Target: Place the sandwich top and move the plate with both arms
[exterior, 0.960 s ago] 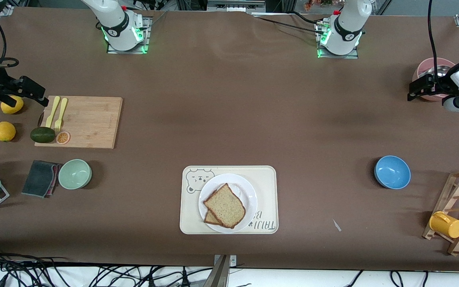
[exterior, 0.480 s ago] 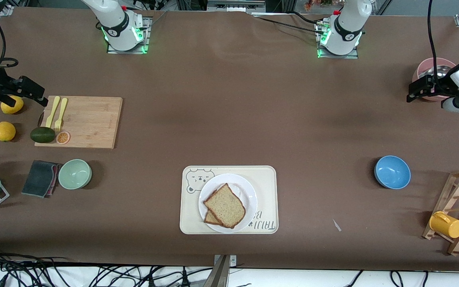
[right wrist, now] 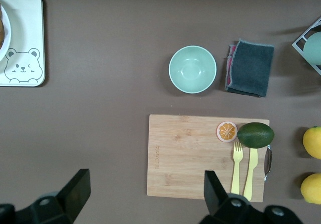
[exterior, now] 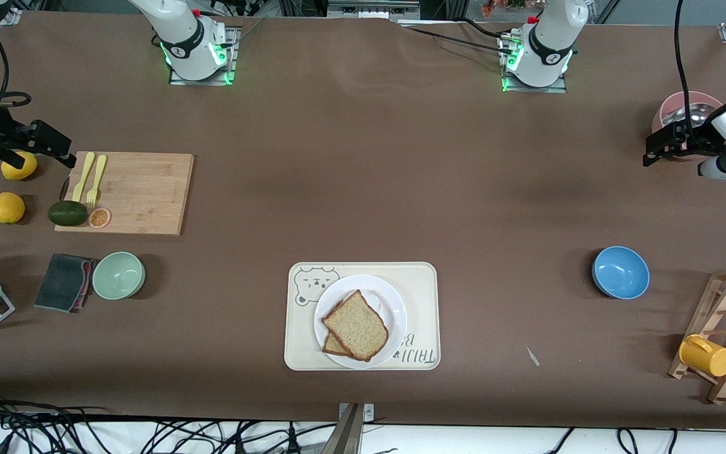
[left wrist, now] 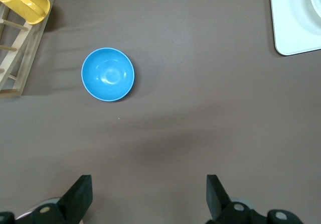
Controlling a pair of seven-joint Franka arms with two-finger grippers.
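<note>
Almost nothing has shifted since the earlier frame: only the left gripper (exterior: 653,150) has crept slightly away from the pink bowl (exterior: 684,103) at its end of the table, while the right gripper (exterior: 54,148) hangs as it did over the end of the cutting board (exterior: 126,192) by the lemon (exterior: 18,165). You have both sets of jaws spread wide and holding nothing. The sandwich top (exterior: 355,325) already lies on the plate (exterior: 394,302), askew over the browner slice (exterior: 333,345) beneath, and the plate sits on the cream tray (exterior: 423,284) near the front camera's edge of the table. What matters to you now is bearing: in the front view the plate lies at about four o'clock from the right gripper and about eight o'clock from the left one, well apart from both, roughly midway between them. The bread's long axis runs from about ten o'clock to four o'clock, rounded end toward four. By my judgement, bringing both arms in to the plate's rim is what remains. On the tray you can read a bear drawing (right wrist: 21,66) and lettering (exterior: 414,357), seen inverted, whose first word looks like "TAIJI"; the rest I cannot read.
</note>
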